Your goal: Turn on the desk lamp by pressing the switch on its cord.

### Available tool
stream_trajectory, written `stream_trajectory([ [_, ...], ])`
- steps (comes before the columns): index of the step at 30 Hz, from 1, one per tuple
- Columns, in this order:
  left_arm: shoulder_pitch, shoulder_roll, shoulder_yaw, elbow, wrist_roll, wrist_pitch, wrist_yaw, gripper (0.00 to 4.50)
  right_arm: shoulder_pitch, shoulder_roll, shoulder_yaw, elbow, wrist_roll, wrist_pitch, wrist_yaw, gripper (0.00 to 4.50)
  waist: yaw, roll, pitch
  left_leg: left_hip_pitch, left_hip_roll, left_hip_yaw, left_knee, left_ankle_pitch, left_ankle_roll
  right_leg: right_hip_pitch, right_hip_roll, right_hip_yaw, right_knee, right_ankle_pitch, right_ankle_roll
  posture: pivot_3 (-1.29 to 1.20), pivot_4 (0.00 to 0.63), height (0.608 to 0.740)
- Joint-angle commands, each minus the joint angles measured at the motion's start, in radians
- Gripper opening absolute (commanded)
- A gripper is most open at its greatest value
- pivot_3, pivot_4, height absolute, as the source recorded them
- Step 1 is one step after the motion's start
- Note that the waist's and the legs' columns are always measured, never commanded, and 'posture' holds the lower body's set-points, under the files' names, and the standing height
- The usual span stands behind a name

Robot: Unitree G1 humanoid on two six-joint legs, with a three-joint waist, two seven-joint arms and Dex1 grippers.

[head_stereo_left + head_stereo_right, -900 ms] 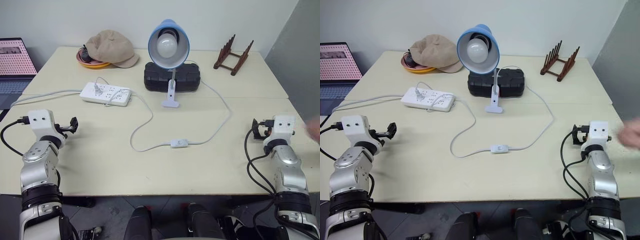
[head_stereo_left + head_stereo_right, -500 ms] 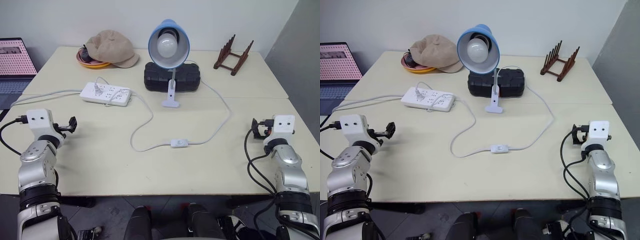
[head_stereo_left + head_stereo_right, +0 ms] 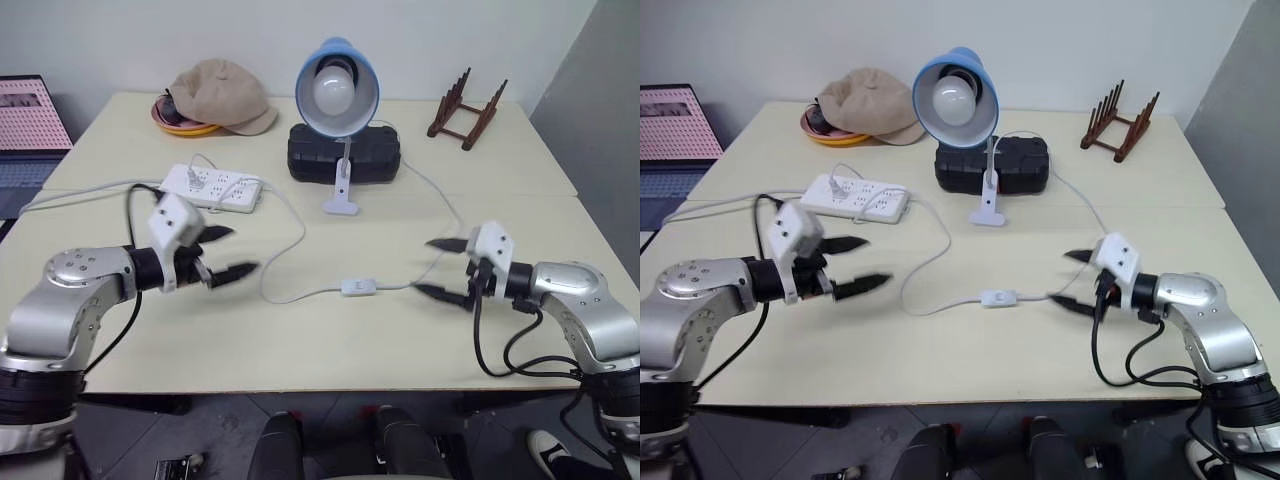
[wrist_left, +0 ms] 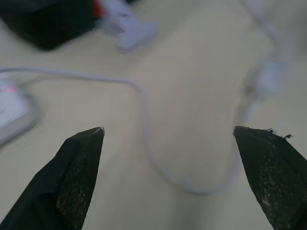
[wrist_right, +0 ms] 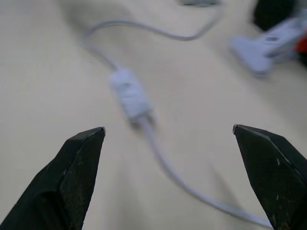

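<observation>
The desk lamp point(image 3: 337, 90), with a light-blue shade and white bulb, stands unlit on its white clip base at the table's middle back. Its thin white cord point(image 3: 303, 294) loops forward over the table to the small white switch point(image 3: 357, 287), which lies flat in the middle. My left gripper point(image 3: 243, 251) hovers open left of the cord's loop, pointing right. To the right of the switch my right gripper point(image 3: 424, 266) is open and points left at it, a short way off. The right wrist view has the switch point(image 5: 129, 95) ahead between the fingers, untouched.
A white power strip point(image 3: 212, 187) lies back left with a thicker cable running left. A black case point(image 3: 344, 153) sits behind the lamp. A tan cap point(image 3: 222, 95) covers an orange bowl point(image 3: 180, 126). A wooden rack point(image 3: 465, 110) stands back right, a laptop point(image 3: 30, 125) far left.
Both arms have swung in from the table's sides toward the middle, so the grippers now face each other across the switch. A person's hand at the right edge has gone.
</observation>
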Motion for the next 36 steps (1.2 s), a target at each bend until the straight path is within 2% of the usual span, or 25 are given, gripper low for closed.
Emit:
stream_trajectory([
  [1, -0.006, 0.033, -0.029, -0.079, -0.043, 0.029, -0.073, 4.50, -0.025, 0.009, 0.038, -0.050, 0.023, 0.046, 0.034, 4.48, 0.000, 0.000, 0.000, 0.000, 0.000, 0.000, 0.000, 0.000, 0.000, 0.000, 0.000, 0.000, 0.000, -0.001, -0.002, 0.00, 0.150, 0.740],
  [5, -0.025, 0.009, -0.042, -0.060, -0.024, 0.016, -0.056, 4.50, -0.057, 0.064, 0.083, 0.003, -0.049, -0.007, 0.003, 4.48, 0.000, 0.000, 0.000, 0.000, 0.000, -0.001, 0.001, 0.000, 0.000, 0.000, 0.001, 0.000, 0.002, -0.001, -0.002, 0.00, 0.150, 0.740],
  [11, 0.010, 0.006, -0.032, -0.067, -0.019, 0.003, -0.057, 4.50, -0.122, 0.207, 0.156, 0.147, -0.166, -0.112, -0.080, 4.48, -0.002, 0.000, 0.000, 0.000, 0.000, 0.000, 0.003, 0.000, 0.000, 0.000, 0.001, 0.000, 0.002, -0.001, -0.002, 0.00, 0.150, 0.740],
  [18, 0.037, 0.006, -0.006, -0.082, -0.030, 0.009, -0.045, 4.50, -0.170, 0.237, 0.218, 0.321, -0.313, -0.338, -0.084, 4.48, 0.001, 0.000, 0.000, -0.001, 0.000, 0.000, 0.002, 0.000, 0.000, -0.001, 0.000, 0.000, 0.001, 0.001, 0.002, 0.00, 0.150, 0.740],
  [21, 0.054, 0.009, 0.005, -0.099, -0.038, 0.013, -0.039, 4.50, -0.183, 0.250, 0.222, 0.363, -0.334, -0.390, -0.082, 4.48, 0.000, 0.000, 0.000, -0.001, 0.000, 0.000, 0.002, 0.000, 0.000, -0.001, 0.000, 0.000, 0.002, -0.001, -0.002, 0.00, 0.150, 0.740],
  [25, 0.065, 0.011, 0.015, -0.109, -0.042, 0.014, -0.033, 4.50, -0.196, 0.258, 0.223, 0.396, -0.341, -0.431, -0.062, 3.80, 0.000, 0.000, 0.000, -0.001, 0.000, 0.000, 0.002, 0.000, 0.000, -0.001, 0.000, 0.000, 0.002, -0.001, -0.002, 0.00, 0.150, 0.740],
  [35, 0.059, 0.004, 0.015, -0.115, -0.054, 0.022, -0.018, 4.50, -0.222, 0.260, 0.221, 0.470, -0.367, -0.509, -0.033, 1.19, 0.000, 0.000, 0.000, 0.000, 0.000, -0.001, 0.002, 0.000, 0.000, -0.001, 0.000, 0.000, 0.002, -0.001, -0.002, 0.00, 0.150, 0.740],
  [36, 0.058, 0.004, 0.014, -0.114, -0.054, 0.022, -0.018, 4.50, -0.223, 0.260, 0.221, 0.473, -0.368, -0.514, -0.029, 1.11, 0.000, 0.000, 0.000, 0.000, 0.000, -0.001, 0.002, 0.000, 0.000, -0.001, 0.000, 0.000, 0.002, -0.001, -0.002, 0.00, 0.150, 0.740],
])
